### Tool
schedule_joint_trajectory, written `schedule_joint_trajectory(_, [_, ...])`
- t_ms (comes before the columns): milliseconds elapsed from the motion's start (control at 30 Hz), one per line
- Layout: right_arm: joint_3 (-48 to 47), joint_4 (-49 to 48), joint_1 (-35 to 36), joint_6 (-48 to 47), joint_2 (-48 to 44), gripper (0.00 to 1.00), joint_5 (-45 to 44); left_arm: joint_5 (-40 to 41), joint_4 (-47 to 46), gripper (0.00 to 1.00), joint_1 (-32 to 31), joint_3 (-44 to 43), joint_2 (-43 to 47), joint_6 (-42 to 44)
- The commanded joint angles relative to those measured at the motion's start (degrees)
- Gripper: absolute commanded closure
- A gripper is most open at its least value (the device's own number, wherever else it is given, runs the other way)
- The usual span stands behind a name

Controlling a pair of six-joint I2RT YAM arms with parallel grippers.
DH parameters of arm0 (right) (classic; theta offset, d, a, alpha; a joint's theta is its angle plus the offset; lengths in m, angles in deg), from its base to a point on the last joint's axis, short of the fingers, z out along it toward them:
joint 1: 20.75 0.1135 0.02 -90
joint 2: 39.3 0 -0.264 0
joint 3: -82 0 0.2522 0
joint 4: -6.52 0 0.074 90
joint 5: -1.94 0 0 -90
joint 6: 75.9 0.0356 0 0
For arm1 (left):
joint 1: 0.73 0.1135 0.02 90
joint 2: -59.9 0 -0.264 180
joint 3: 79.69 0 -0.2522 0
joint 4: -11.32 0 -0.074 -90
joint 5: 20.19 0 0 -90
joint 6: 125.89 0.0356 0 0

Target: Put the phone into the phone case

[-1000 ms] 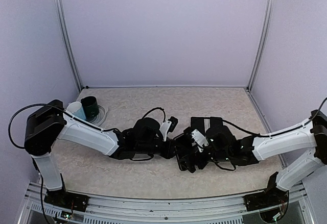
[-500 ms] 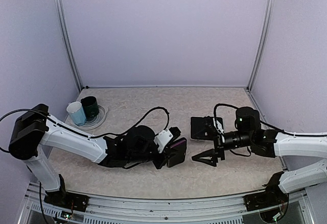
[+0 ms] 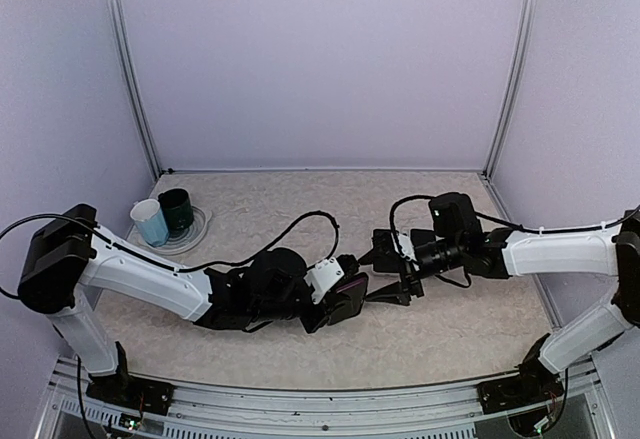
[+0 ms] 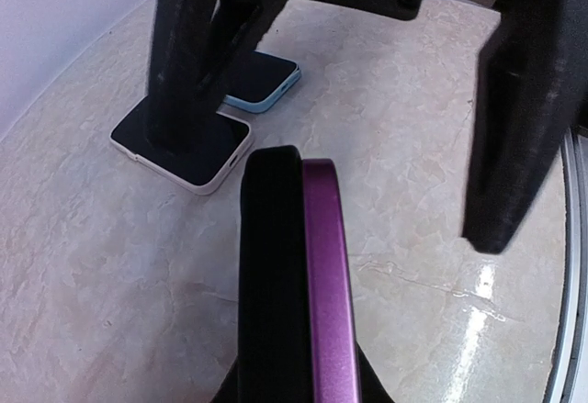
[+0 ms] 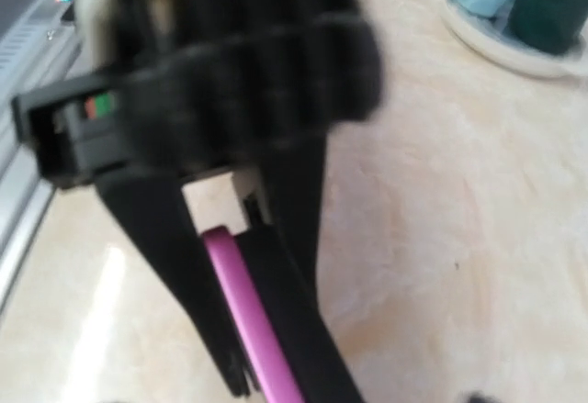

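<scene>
No text, label or number can be read on anything; surfaces plain (right wrist view blurred).

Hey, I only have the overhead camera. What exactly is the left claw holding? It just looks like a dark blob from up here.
Observer: The left wrist camera shows the left claw clamped on a black phone pressed flat against a purple case, both seen edge-on.
Operator: Is the right claw gripping it too?
Observer: No. The right claw is open, fingers spread wide, and neither touches the pair in that view.
Operator: What's the dark patch under the right arm?
Observer: Two more phones lying flat on the table: a white-edged phone and, beyond it, a blue-edged phone.
</scene>
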Motion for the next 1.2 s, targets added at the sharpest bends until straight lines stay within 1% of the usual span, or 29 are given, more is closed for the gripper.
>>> schedule_joint_trajectory(0, [-4.9, 5.7, -1.6, -5.2, 4.5, 0.43, 7.7, 3.0, 4.7, 0.97, 0.1, -0.5, -1.3, 1.7])
schedule_joint_trajectory(33, [-5.9, 6.9, -1.7, -5.4, 5.8, 0.48, 7.8, 3.2, 4.7, 0.96, 0.1, -0.5, -1.4, 1.5])
schedule_joint_trajectory(167, [-9.4, 12.1, -1.8, -7.2, 9.2, 0.55, 8.2, 3.2, 4.8, 0.97, 0.1, -0.7, -1.6, 1.7])
schedule_joint_trajectory(300, [-10.5, 13.5, -1.8, -8.0, 10.1, 0.69, 8.3, 3.1, 4.7, 0.97, 0.1, -0.8, -1.6, 1.5])
schedule_joint_trajectory(367, [-10.7, 14.2, -1.8, -8.4, 9.8, 0.81, 8.4, 3.0, 4.5, 0.96, 0.1, -0.8, -1.6, 1.4])
schedule_joint_trajectory(400, [-10.7, 14.4, -1.8, -8.7, 9.5, 0.93, 8.3, 2.9, 4.5, 0.96, 0.1, -0.8, -1.6, 1.3])
schedule_joint_trajectory(433, [-10.6, 14.4, -1.7, -8.9, 9.2, 1.00, 7.9, 2.7, 4.5, 0.96, 0.1, -0.8, -1.6, 1.1])
schedule_joint_trajectory(467, [-10.4, 14.1, -1.7, -9.0, 8.9, 1.00, 7.4, 2.6, 4.5, 0.95, 0.1, -0.9, -1.5, 0.9])
schedule_joint_trajectory(500, [-10.1, 13.8, -1.7, -9.0, 8.6, 1.00, 6.7, 2.5, 4.6, 0.91, 0.1, -1.0, -1.4, 0.4])
schedule_joint_trajectory(600, [-10.1, 14.5, -1.7, -10.0, 8.4, 1.00, 6.0, 2.9, 4.3, 0.57, 0.2, -1.1, -0.5, -1.3])
schedule_joint_trajectory(667, [-10.4, 15.6, -1.7, -10.5, 8.4, 1.00, 6.0, 3.2, 3.8, 0.38, 0.2, -0.8, 1.0, -1.7])
schedule_joint_trajectory(700, [-10.5, 15.8, -1.7, -10.6, 8.3, 1.00, 6.0, 3.2, 3.4, 0.33, 0.2, -0.4, 1.9, -1.7])
schedule_joint_trajectory(733, [-10.4, 15.9, -1.7, -10.6, 8.1, 1.00, 6.0, 3.3, 3.0, 0.32, 0.4, 0.0, 3.4, -1.8])
schedule_joint_trajectory(800, [-10.3, 16.2, -1.7, -10.6, 7.5, 1.00, 6.5, 3.1, 1.8, 0.31, 0.4, 1.1, 5.4, -1.6])
schedule_joint_trajectory(867, [-10.1, 16.3, -1.8, -10.7, 7.1, 1.00, 7.3, 2.5, 0.9, 0.34, 0.3, 1.6, 7.4, -1.0])
schedule_joint_trajectory(900, [-10.0, 16.4, -1.7, -10.8, 6.8, 1.00, 7.4, 2.4, 0.8, 0.38, 0.2, 1.6, 7.8, -0.8])
schedule_joint_trajectory(1000, [-9.7, 16.8, -1.7, -10.9, 6.6, 1.00, 7.4, 2.1, 1.3, 0.55, -0.1, 0.8, 8.7, -0.4])
schedule_joint_trajectory(1033, [-9.7, 16.9, -1.7, -10.9, 6.5, 1.00, 7.4, 1.6, 1.5, 0.59, -0.2, 0.5, 8.9, -0.1])
schedule_joint_trajectory(1067, [-9.6, 17.0, -1.7, -11.0, 6.5, 1.00, 7.5, 0.7, 1.7, 0.62, -0.2, 0.3, 9.1, 0.2])
schedule_joint_trajectory(1167, [-9.5, 16.9, -1.8, -11.1, 6.3, 1.00, 7.7, 0.1, 3.6, 0.63, -0.4, -0.9, 8.2, 0.7])
